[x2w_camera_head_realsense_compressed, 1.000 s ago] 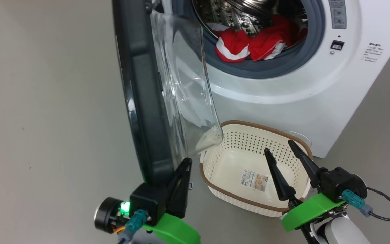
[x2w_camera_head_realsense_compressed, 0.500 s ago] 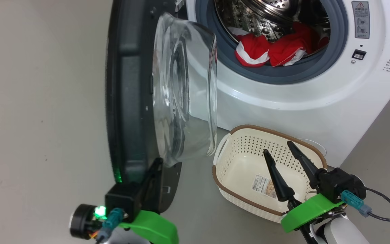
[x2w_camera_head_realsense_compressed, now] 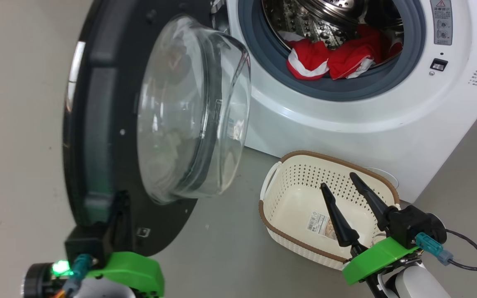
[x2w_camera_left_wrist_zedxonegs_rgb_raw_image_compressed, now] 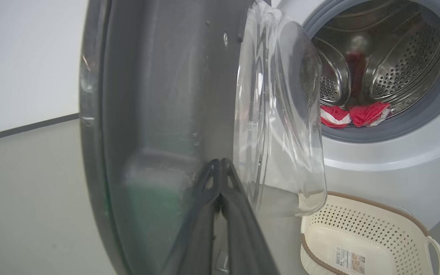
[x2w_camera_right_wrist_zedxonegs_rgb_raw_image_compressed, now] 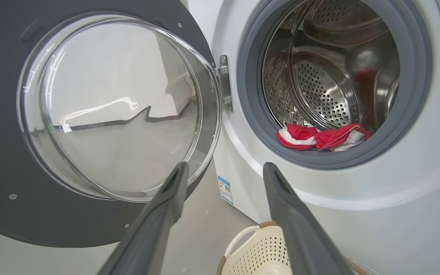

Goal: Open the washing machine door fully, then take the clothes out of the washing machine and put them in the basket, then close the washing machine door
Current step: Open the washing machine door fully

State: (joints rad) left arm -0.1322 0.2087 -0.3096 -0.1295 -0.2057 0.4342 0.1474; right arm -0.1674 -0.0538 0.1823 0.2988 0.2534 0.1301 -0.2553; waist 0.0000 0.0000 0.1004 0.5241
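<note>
While the washing machine door (x2w_camera_head_realsense_compressed: 97,124) stands swung wide at the left of the head view, its glass bowl bulging toward centre frame, the clothes (x2w_camera_head_realsense_compressed: 329,62) lie in a red-and-white heap low in the drum at upper right, inside the washing machine (x2w_camera_head_realsense_compressed: 346,124). The basket (x2w_camera_head_realsense_compressed: 325,154) sits on the floor at lower right, just before the machine. At bottom centre of the left wrist view, the left gripper (x2w_camera_left_wrist_zedxonegs_rgb_raw_image_compressed: 220,165), fingers pressed together with nothing between them, is against the door's inner face. The right gripper (x2w_camera_head_realsense_compressed: 338,181) hangs spread apart over the basket.
</note>
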